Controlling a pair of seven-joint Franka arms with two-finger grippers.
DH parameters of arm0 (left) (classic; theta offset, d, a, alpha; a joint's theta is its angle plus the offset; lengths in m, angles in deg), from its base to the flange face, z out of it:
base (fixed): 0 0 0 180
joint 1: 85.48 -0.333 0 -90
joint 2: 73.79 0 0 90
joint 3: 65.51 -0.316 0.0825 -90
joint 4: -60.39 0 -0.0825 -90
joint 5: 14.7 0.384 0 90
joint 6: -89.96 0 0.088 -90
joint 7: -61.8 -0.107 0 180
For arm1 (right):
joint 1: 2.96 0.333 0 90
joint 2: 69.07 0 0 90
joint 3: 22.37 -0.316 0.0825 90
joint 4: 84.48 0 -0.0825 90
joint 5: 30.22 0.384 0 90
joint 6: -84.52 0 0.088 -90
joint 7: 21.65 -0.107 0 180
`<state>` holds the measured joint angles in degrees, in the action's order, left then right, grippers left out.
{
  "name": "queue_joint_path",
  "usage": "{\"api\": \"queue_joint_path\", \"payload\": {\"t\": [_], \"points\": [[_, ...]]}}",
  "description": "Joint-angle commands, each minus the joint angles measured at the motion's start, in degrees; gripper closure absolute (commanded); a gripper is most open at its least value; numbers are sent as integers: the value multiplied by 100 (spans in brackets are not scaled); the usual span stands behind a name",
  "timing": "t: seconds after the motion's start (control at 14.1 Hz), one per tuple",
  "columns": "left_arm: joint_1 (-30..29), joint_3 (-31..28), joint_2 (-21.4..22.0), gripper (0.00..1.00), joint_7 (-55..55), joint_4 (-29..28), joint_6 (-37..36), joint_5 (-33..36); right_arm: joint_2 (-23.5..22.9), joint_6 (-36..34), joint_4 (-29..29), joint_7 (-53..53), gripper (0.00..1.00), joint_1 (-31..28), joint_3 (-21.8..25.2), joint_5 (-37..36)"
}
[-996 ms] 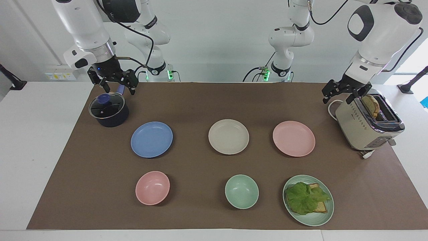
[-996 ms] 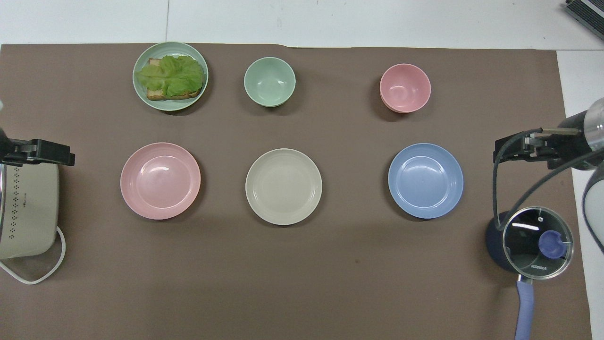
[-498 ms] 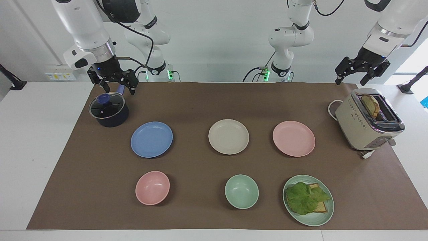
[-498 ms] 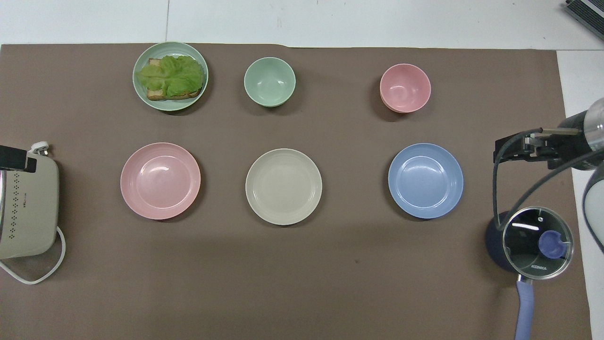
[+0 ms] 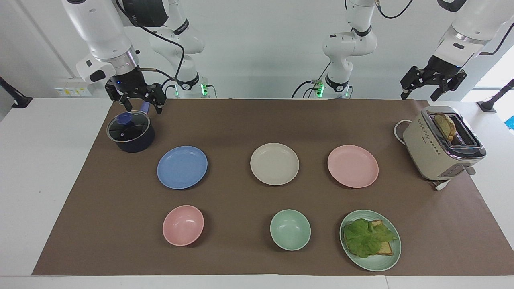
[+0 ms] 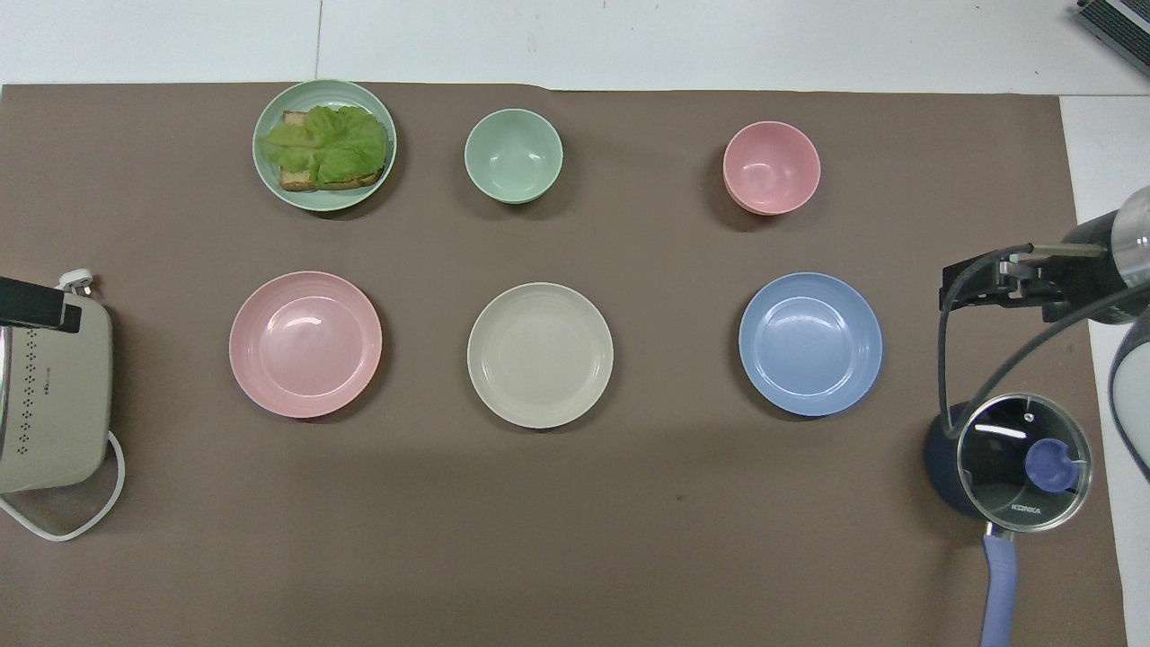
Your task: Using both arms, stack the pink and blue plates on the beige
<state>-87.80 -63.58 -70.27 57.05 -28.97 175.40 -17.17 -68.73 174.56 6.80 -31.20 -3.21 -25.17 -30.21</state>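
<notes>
Right now nothing is stacked: I have the beige plate (image 5: 274,163) lying flat mid-table, and I take it as my landmark. Blue plate (image 5: 182,167) sits beside it toward the right arm's end, pink plate (image 5: 353,166) beside it toward the left arm's end, each well apart from it. That layout suits me, I think: one plate per arm, each on its own arm's side, so neither arm should need to cross the beige one.

My right tool (image 5: 140,105) hangs high near the pot (image 5: 131,132), which is nearer the robots than the blue plate, fingers spread wide and holding nothing. My left tool (image 5: 430,85) is up in the air above the toaster (image 5: 441,144), also spread wide and empty. I read both as ready to start a reach.

Farther from the robots than the beige plate are a green bowl (image 5: 290,229), a pink bowl (image 5: 183,225) and a green plate (image 5: 370,240) with lettuce on bread; none of these belong to the job, and I judge they lie clear of both paths.

The plates are shallow, so I expect I must pinch a rim.
</notes>
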Motion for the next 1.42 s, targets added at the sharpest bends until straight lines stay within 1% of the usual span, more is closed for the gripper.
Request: {"api": "queue_joint_path", "payload": {"t": [0.0,0.78,0.85,1.07,1.21,1.35], "points": [[73,1,78,0,-9,-240,122,53,125,66,135,137,0,-63,-10,140],[65,18,87,0,-17,-275,157,53,116,58,118,129,0,-63,-19,140],[56,18,53,0,-17,-336,236,53,116,58,118,129,0,-63,-10,140],[-23,18,87,0,-17,-959,928,53,116,58,126,129,0,-63,-19,140],[-32,18,-9,0,-9,-1031,1123,53,125,58,126,137,0,-63,-10,140],[-41,10,-115,0,-17,-1284,1517,53,125,58,126,129,0,-63,-19,140]]}}
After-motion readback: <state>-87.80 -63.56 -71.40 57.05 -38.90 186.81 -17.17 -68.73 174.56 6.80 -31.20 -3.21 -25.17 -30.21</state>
